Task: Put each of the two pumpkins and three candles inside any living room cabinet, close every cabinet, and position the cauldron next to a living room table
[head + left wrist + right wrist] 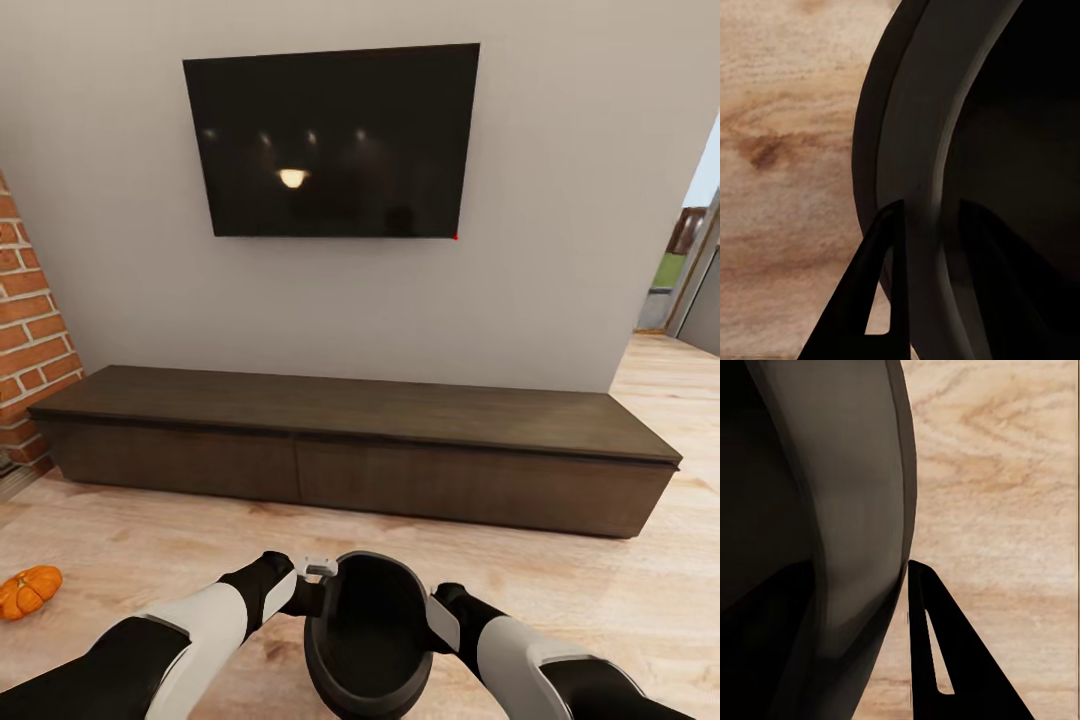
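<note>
Pale wood-grain floor (150, 545) runs under everything you see, and closest to you, at the bottom centre of the head view, sits the black, round, deep-bowled cauldron (365, 630), carried between both arms. Your left gripper (312, 585) pinches the rim from the left of the frame; in the left wrist view one dark finger (874, 300) lies outside the wall and the other inside, so it is clamped on the cauldron (922, 150). Your right gripper (438, 608) does the same on the opposite rim, its outer finger (945, 660) against the grey wall of the cauldron (847, 495).

At the lower left edge, one bright orange ribbed pumpkin (28, 590) lies on the floor, well apart from the arms. Further back, across the middle of the frame, stands the long, low dark brown wooden cabinet (360, 450), drawer fronts all flush and shut, beneath a black wall-mounted television (330, 140).

You appear to be on the cauldron step. No table shows ahead, so the next move likely calls for turning the base to find one while keeping both grips level.
</note>
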### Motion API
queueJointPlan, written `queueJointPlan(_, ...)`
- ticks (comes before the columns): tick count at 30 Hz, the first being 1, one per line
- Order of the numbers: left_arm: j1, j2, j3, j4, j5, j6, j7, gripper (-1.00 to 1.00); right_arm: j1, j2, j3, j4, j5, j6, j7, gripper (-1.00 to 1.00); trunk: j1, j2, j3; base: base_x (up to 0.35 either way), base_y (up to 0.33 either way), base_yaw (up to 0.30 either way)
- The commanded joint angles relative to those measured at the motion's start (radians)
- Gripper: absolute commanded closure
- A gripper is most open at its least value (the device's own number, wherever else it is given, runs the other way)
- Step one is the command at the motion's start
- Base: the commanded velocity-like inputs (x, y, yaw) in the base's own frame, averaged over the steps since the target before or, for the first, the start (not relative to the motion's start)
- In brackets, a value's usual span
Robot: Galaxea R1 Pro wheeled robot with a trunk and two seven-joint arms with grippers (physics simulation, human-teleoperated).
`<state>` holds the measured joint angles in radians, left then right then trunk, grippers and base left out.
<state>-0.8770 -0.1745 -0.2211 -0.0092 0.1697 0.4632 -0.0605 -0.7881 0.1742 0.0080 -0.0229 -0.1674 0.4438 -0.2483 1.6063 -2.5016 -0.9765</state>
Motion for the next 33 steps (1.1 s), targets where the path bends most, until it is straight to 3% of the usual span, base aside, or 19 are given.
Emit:
queueJointPlan(1,0.0,0.0,-0.05,0.0,-0.021,0.003,0.005,1.0,0.0,0.0,-0.013,-0.002,-0.015,0.001,-0.005,1.0,-0.002,-0.001,-0.001,-0.239,0.0,0.0)
queueJointPlan(21,0.0,0.0,-0.05,0.0,-0.021,0.002,0.005,1.0,0.0,0.0,-0.012,-0.002,-0.015,-0.016,-0.004,1.0,-0.002,-0.001,-0.001,-0.317,-0.018,0.003)
queueJointPlan(33,0.0,0.0,-0.05,0.0,-0.021,0.002,0.005,1.0,0.0,0.0,-0.012,-0.002,-0.015,-0.023,-0.004,1.0,-0.002,-0.001,-0.001,-0.319,-0.111,0.184)
